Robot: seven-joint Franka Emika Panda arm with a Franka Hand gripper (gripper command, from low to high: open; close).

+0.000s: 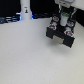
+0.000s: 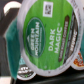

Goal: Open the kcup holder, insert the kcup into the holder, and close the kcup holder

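Observation:
The kcup (image 2: 47,32) fills the wrist view: a round green lid with white lettering and a white code patch, tilted and very close to the camera. In the exterior view a small green spot of it (image 1: 56,21) shows at my gripper (image 1: 62,22), which is shut on it. The gripper hangs just above the kcup holder (image 1: 59,36), a black boxy block on the white table at the exterior view's upper right. I cannot tell whether the holder's top is open; the gripper hides it.
A white bottle-like post (image 1: 25,10) stands at the back, toward the exterior view's left. Below the held kcup the wrist view shows two other pod lids (image 2: 25,73) (image 2: 78,61). The white table (image 1: 30,60) spreads in front of the holder.

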